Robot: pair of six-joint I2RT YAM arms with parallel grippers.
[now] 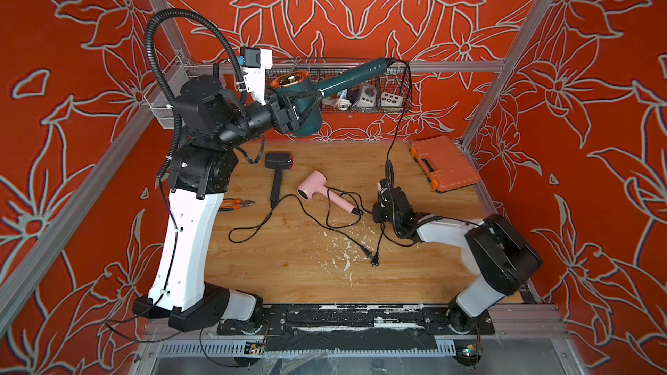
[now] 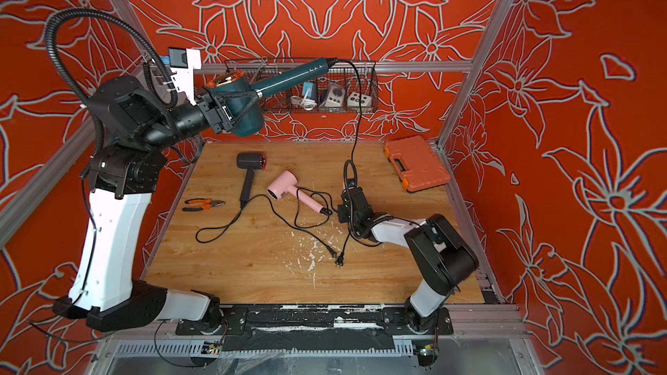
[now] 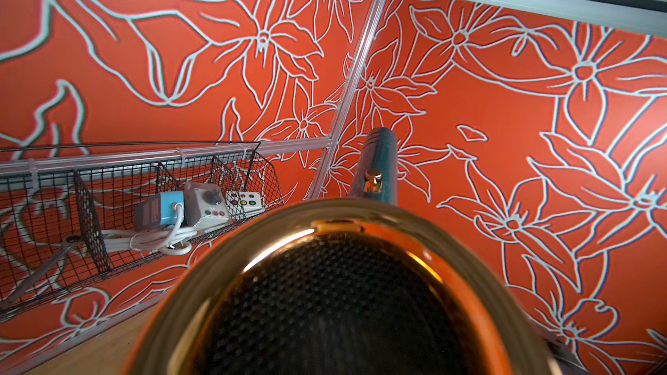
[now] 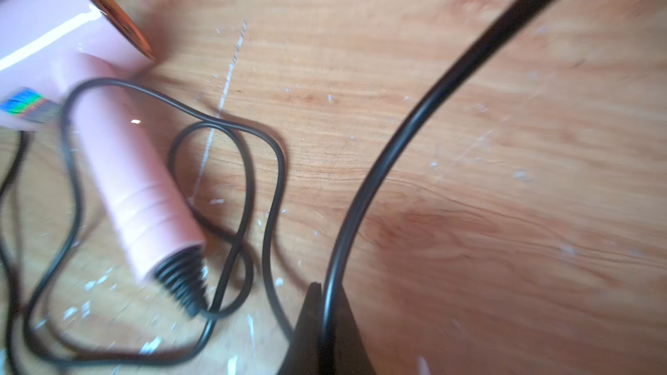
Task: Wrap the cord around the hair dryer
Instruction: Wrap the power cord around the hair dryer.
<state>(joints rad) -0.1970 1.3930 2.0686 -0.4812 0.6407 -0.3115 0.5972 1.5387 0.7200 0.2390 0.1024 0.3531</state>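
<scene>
Teal hair dryer (image 1: 308, 122) is up in the air over the desk's (image 1: 288, 283) back-left corner. The left gripper (image 1: 317, 97) is clamped across its body and the handle points toward the back-right corner. No turns on the handle yet.

The cord (image 4: 426, 102) leaves the handle end and drops to the right gripper (image 4: 326, 297), low over the desk's middle right. The wrist view shows it pinched tight on the cord. The tail runs on to what looks like its plug (image 1: 375, 263), toward the front edge.

Step, as I read it: cord just caught, first wrap not started.

Next: right arm lifts the cord and loops it round the handle. Keep some slack and let the cord slide, or regrip. Watch the pink hair dryer (image 1: 317, 183), whose own cord lies just beside the gripper and could snag.
</scene>
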